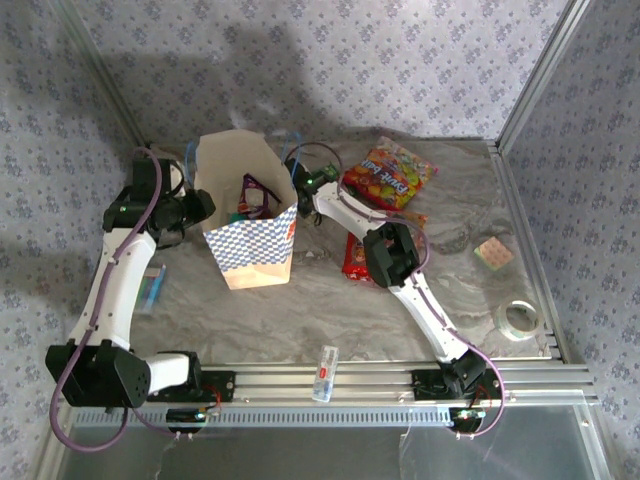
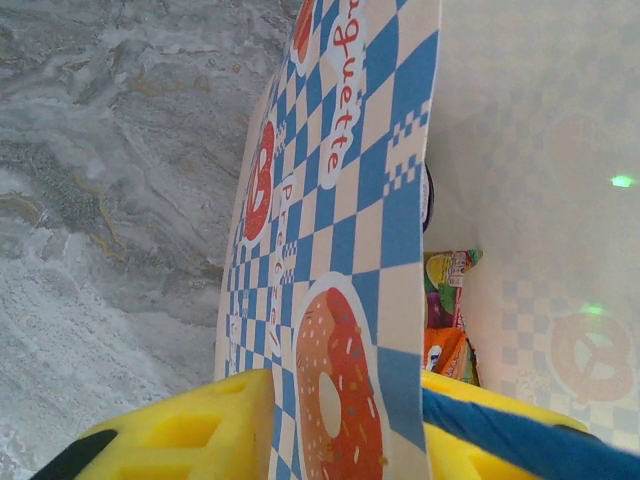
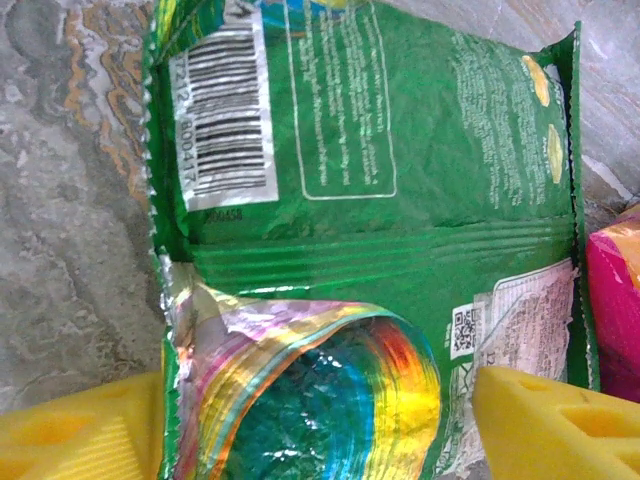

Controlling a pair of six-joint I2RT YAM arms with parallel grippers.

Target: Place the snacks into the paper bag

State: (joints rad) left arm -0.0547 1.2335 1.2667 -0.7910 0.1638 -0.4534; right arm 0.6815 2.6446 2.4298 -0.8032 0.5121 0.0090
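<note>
The tan paper bag (image 1: 250, 235) with its blue-and-white checkered band stands upright at centre left. My left gripper (image 1: 196, 208) is part open around the bag's left wall (image 2: 340, 250), one yellow finger (image 2: 170, 435) outside and the other inside. Snack packets (image 2: 445, 330) lie inside the bag, a purple one (image 1: 255, 195) showing from above. My right gripper (image 1: 303, 190) is by the bag's right side, low over the table. It stands open, its fingers (image 3: 545, 425) either side of a green packet (image 3: 380, 140) that lies on the table with a curled, shiny end. A pink packet (image 3: 615, 300) lies beside it.
A large red packet (image 1: 388, 172) lies at the back, another red one (image 1: 356, 262) under the right elbow, a teal one (image 1: 152, 285) beside the left arm. A clear tube (image 1: 325, 373), a tan pad (image 1: 493, 253) and a tape roll (image 1: 518, 318) lie near the front and right. Enclosure walls stand close.
</note>
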